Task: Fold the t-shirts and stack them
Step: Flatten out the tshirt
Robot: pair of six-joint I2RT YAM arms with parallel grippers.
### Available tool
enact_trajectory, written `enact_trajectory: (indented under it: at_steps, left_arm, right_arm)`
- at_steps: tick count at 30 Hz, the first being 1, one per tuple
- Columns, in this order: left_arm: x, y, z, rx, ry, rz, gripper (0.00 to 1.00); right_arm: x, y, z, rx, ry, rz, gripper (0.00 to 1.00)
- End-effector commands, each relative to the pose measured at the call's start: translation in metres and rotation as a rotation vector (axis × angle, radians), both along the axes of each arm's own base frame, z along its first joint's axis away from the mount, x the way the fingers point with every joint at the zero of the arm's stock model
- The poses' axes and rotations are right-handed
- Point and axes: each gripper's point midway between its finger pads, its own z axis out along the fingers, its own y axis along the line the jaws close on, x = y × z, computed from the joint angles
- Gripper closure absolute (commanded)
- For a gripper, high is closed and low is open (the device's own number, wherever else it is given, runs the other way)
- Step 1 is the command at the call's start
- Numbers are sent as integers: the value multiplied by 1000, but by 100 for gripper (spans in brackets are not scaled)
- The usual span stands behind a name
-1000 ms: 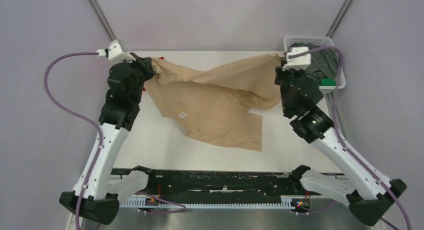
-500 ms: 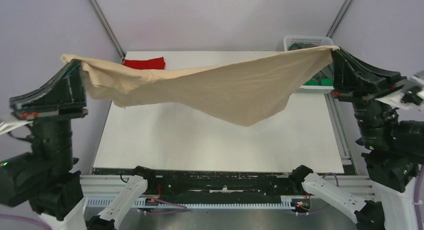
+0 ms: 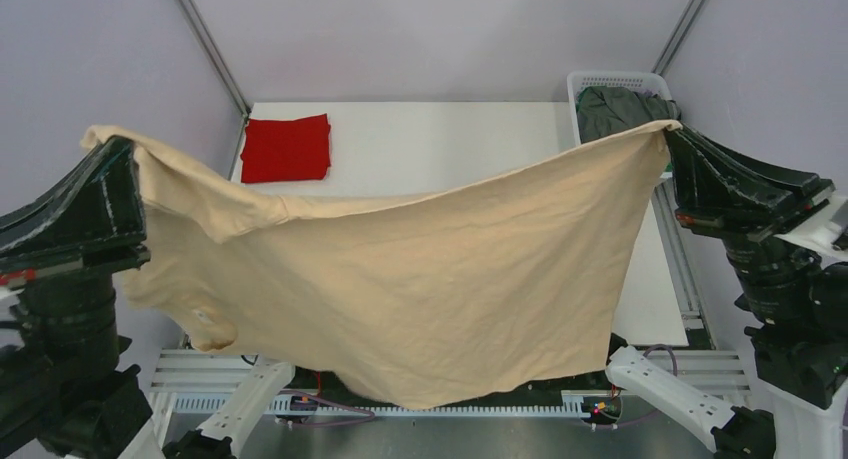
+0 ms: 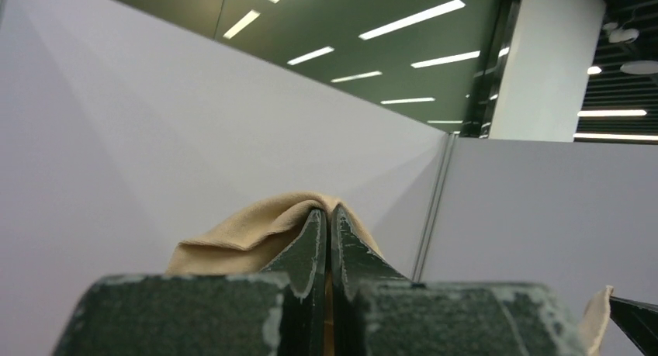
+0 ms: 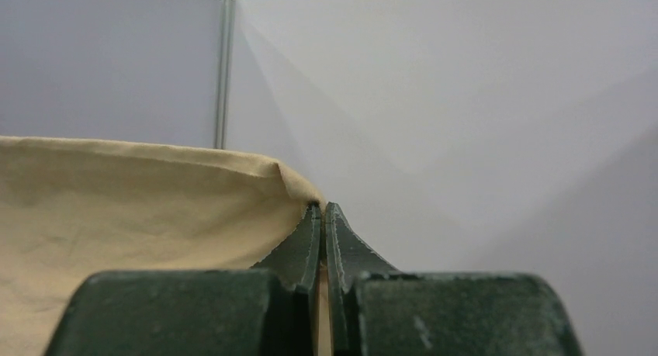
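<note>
Cloth of the beige t-shirt point(image 3: 430, 299) hung wide and softly creased above the table point(image 3: 450, 139), your left gripper point(image 3: 108, 145) and right gripper point(image 3: 672, 131) each clamped on a top corner.

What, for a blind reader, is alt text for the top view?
The left gripper and right gripper hold a beige shirt stretched aloft between them. Behind lie a folded red shirt on the table and a basket of dark clothes.
</note>
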Motion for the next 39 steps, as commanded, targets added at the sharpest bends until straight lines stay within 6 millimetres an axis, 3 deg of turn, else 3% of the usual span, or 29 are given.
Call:
enact_trajectory:
  at_steps: [1, 4, 8, 11, 15, 16, 18, 19, 20, 21, 22, 23, 27, 31, 36, 39]
  left_arm:
    - [99, -6, -33, 28, 181, 93, 98]
    - [169, -5, -74, 24, 326, 173, 98]
    - [276, -14, -161, 80, 539, 258, 98]
    - [350, -24, -248, 144, 721, 290, 98]
    - [436, -39, -381, 241, 986, 319, 98]
    - [453, -45, -419, 273, 1067, 306, 93]
    - [479, -54, -471, 324, 1195, 283, 81]
    - [488, -57, -499, 346, 1265, 280, 60]
    - [495, -59, -512, 352, 1306, 275, 28]
    - [500, -62, -526, 360, 1338, 262, 2]
    - [505, -67, -531, 365, 1349, 240, 0]
    - [508, -71, -531, 361, 1347, 218, 0]
    - [504, -82, -519, 329, 1339, 152, 0]
    - [478, -88, -530, 288, 1410, 89, 0]
    - [438, -89, -557, 233, 1487, 46, 0]
    - [427, -97, -566, 211, 1489, -19, 0]
  right_arm:
    - [56, -3, -35, 42, 143, -170, 100]
    - [108, -17, -82, 67, 283, -400, 100]
    - [169, -31, -165, 33, 468, -736, 100]
    - [207, -32, -232, -49, 589, -924, 100]
    - [273, -20, -331, -156, 753, -906, 100]
    - [289, -21, -354, -170, 794, -898, 100]
    - [320, -21, -404, -205, 891, -892, 94]
    - [334, -22, -418, -215, 921, -898, 84]
    - [346, -24, -437, -229, 957, -912, 68]
    - [357, -25, -444, -240, 972, -917, 51]
    - [368, -25, -452, -256, 987, -927, 30]
    - [376, -26, -451, -255, 986, -940, 3]
    - [379, -18, -449, -272, 1014, -889, 2]
    - [355, 11, -463, -229, 1070, -669, 2]
    - [309, 51, -505, -231, 1190, -368, 2]
    - [289, 61, -531, -241, 1250, -279, 2]
